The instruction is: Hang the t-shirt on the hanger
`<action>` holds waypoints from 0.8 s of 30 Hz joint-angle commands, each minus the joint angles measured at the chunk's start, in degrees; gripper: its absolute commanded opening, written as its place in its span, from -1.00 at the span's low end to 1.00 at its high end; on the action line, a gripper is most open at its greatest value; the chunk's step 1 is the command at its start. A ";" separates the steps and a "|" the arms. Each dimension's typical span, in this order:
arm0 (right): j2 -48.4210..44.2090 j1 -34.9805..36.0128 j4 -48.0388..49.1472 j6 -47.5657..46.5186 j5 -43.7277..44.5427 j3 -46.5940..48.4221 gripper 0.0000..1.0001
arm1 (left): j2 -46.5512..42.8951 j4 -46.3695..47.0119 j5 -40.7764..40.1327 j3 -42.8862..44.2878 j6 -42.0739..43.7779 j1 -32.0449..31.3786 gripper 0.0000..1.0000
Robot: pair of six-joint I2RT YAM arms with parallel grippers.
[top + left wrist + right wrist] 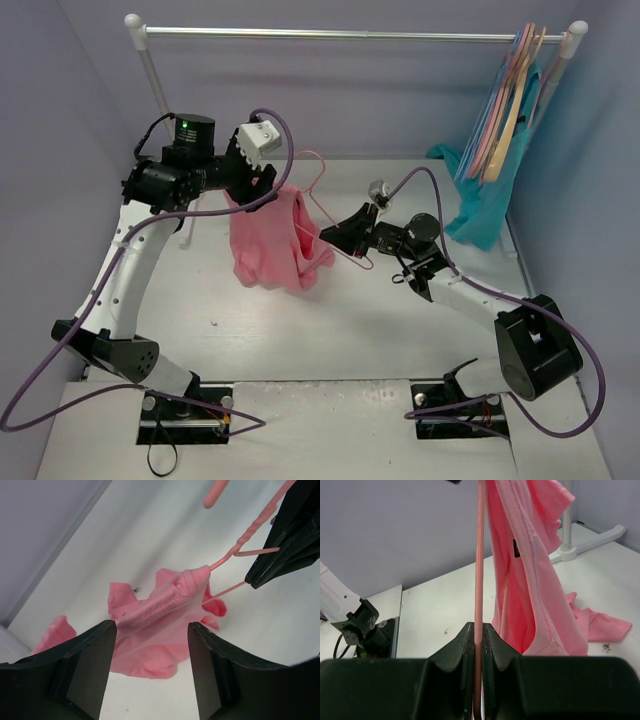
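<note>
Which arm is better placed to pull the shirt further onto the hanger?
Probably the left. Its claw stands open right over the t-shirt collar, which already sits on one end of the hanger. The right claw is shut on the hanger's wire, steadying it.

Overhead behind arms; wrists close — all share t-shirt.

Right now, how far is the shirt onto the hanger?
Started, not finished. The right gripper is shut on the hanger, lifted off the table. One hanger arm enters the shirt at its collar. The left gripper is open above the collar. Left: seat the shirt on both shoulders.
</note>
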 commanded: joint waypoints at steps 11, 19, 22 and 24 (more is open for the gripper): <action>-1.74 0.48 3.85 -1.32 -2.32 4.98 -1.00 | -0.92 4.22 1.04 0.90 4.97 0.45 0.17; -2.45 0.48 2.09 -2.03 -3.64 5.60 -1.00 | 0.75 5.02 1.13 -0.07 6.64 0.45 0.17; -2.45 0.48 1.92 -1.85 -3.90 5.77 -1.00 | 1.28 5.19 1.22 0.01 7.79 0.45 0.17; -2.45 0.48 1.92 -1.76 -4.17 5.77 -1.00 | 1.63 5.19 2.27 -0.07 8.05 0.45 0.17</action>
